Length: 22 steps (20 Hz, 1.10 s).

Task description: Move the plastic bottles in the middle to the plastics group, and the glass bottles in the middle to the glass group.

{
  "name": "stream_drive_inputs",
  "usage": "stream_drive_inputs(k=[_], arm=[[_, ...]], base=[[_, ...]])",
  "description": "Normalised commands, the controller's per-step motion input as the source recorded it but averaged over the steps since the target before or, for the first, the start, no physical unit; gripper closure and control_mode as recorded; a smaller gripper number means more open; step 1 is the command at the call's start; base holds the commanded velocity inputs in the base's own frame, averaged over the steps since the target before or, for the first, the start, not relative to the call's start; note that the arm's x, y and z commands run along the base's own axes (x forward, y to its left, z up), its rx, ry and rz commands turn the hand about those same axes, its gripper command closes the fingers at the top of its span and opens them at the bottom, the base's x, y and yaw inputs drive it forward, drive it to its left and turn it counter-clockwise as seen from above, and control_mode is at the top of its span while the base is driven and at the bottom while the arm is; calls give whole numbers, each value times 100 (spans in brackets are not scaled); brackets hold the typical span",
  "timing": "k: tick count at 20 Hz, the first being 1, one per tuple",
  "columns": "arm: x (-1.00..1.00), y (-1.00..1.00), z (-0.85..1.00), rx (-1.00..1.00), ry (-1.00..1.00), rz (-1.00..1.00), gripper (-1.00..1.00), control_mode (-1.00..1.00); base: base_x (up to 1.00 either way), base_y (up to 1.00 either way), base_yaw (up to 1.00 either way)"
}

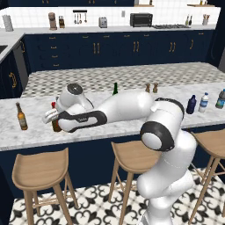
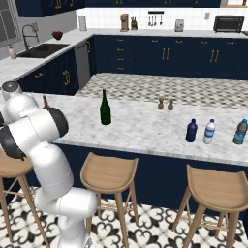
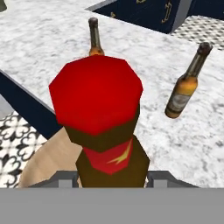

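The gripper (image 1: 53, 117) is reaching out low over the left end of the marble counter (image 1: 132, 103), and it is clenching the short reddish-brown bottle (image 3: 107, 131) between its jaws; in the hand view that bottle's red top (image 3: 96, 92) is looming large right in front of the camera, with the jaws showing as grey stubs pressing at either side of its body. In the left base view the same bottle is peeking out just behind the hand, near the counter's front edge, and whether it is resting on the marble or being lifted clear cannot be told. Two amber beer bottles are standing close by: one (image 3: 187, 83) is showing to the right in the hand view, the other (image 3: 94, 37) is poking up just behind the red top, and one (image 1: 21, 117) is standing at the far left of the counter in the left base view. Further along, the tall green wine bottle (image 2: 105, 109) is standing upright around the middle of the counter. Towards the right end, the squat navy bottle (image 2: 192, 131) is standing just beside the clear water bottle (image 2: 209, 131), with the dark teal bottle (image 2: 240, 132) a little farther right. Two small brown shakers (image 2: 165, 103) are sitting together behind them, and wooden stools (image 2: 108, 177) are lining the counter's near side
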Motion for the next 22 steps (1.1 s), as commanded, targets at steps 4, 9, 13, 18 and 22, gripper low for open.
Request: stream_drive_inputs(k=[4,9,13,18,22], arm=[[5,1,0,9,-1,0,100,-100],[51,0,0,11,-1,0,100,-100],[46,0,0,6,-1,-1,100,-100],[20,5,0,0,0,-1,100,-100],[0,3,-17,0,0,0,100,-100]], base=[[0,0,0],[0,0,0],[0,0,0],[0,0,0],[0,0,0]])
